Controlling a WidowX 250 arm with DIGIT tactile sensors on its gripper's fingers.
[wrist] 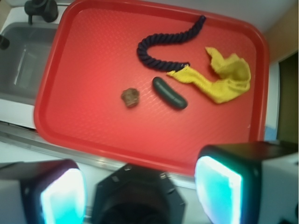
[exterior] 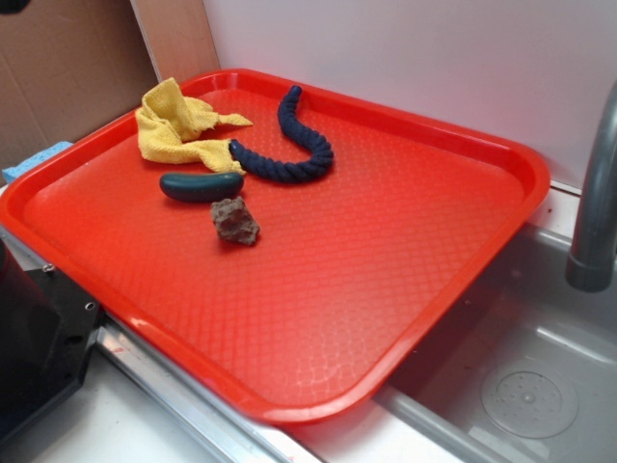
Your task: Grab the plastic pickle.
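We see pickle (wrist: 169,93) on red tray (wrist: 93,56), between rock (wrist: 130,97) and yellow cloth (wrist: 224,79), blue rope (wrist: 163,44) just behind. Gripper (wrist: 140,186) spread wide, empty, well apart from pickle.

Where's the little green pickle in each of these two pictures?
Exterior view: the plastic pickle lies in the upper left part, on the red tray.
Wrist view: it lies just right of centre, above the open claw.
Shared landmark: the brown rock-like lump beside it, with the blue rope on its other side.
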